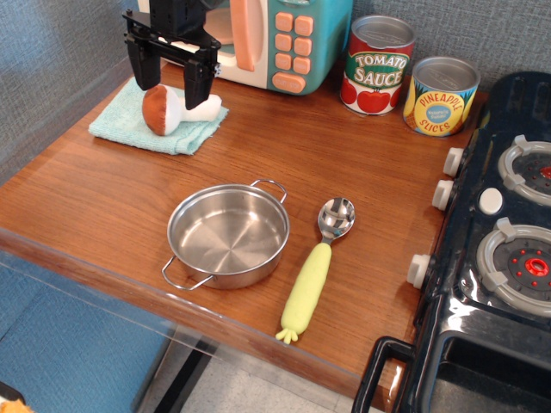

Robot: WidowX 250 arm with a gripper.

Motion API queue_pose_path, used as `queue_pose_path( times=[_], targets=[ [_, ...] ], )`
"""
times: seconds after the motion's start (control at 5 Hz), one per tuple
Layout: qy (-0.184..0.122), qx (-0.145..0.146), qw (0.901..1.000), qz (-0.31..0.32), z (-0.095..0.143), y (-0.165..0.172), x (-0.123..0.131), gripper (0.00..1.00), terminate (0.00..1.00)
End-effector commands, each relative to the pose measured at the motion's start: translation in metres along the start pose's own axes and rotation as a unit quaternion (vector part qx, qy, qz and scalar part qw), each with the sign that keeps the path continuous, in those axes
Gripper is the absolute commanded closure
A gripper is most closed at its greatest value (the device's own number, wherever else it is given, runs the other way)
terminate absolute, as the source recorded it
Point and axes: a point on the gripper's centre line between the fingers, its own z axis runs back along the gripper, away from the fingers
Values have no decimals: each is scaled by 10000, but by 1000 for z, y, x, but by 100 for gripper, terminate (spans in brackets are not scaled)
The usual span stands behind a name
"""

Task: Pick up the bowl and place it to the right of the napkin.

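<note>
- The bowl sits near the front edge of the table, just left of the spoon; likely light, rigid, slick steel.
- Best hold: pinch the thin rim (the wire loops look fiddly).
- The gripper hangs with fingers spread above the mushroom on the napkin, well apart from the bowl.

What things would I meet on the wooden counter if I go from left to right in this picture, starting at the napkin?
napkin → mushroom → bowl → spoon → tomato sauce can → pineapple can → stove
</note>
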Motion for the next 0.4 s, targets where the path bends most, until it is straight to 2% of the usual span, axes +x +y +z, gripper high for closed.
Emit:
queue_pose_path(
  times=[0.0,0.2],
  targets=[
    [-826,210,9930,-821,55,-56,-33,0,0],
    [-574,58,9944,-888,31,-71,-49,0,0]
  ],
)
